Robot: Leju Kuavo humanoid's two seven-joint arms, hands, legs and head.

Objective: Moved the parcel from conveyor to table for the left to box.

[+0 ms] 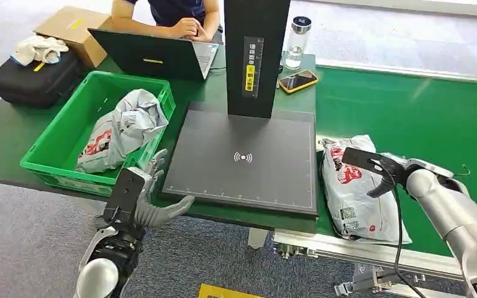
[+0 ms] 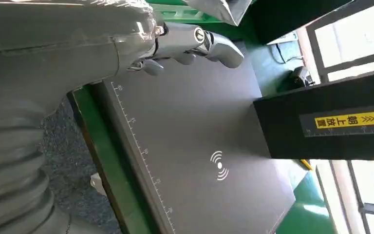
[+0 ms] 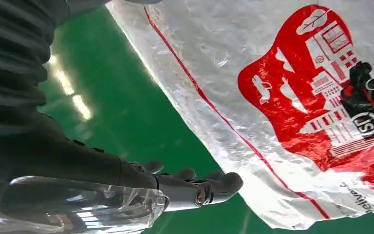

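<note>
The long green conveyor belt is running along the robot's right side, and butted against it is the green-topped table, which is carrying a flat dark grey scanner pad with a white wireless mark and a tall black post rising from its far edge. At the table's left end a green plastic crate is holding one crumpled silver mailer bag.

The task's thing, a silver-grey plastic parcel with a red printed panel, is lying flat on the belt just beside the pad's right edge, its long axis pointing from the near belt edge away toward the far side, roughly parallel to that edge of the pad.

The right hand is hovering over the parcel's far half, reaching in from the parcel's right, fingers apart and holding nothing; in the right wrist view its dark fingers are standing just off the parcel's edge, over bare green belt, with no contact visible.

The left hand is waiting at the near left corner of the pad, fingers spread and empty, well apart from the parcel.

Judging from this, the right hand is much the nearer, and the carry will be going leftward across the parcel's long side onto the table.
</note>
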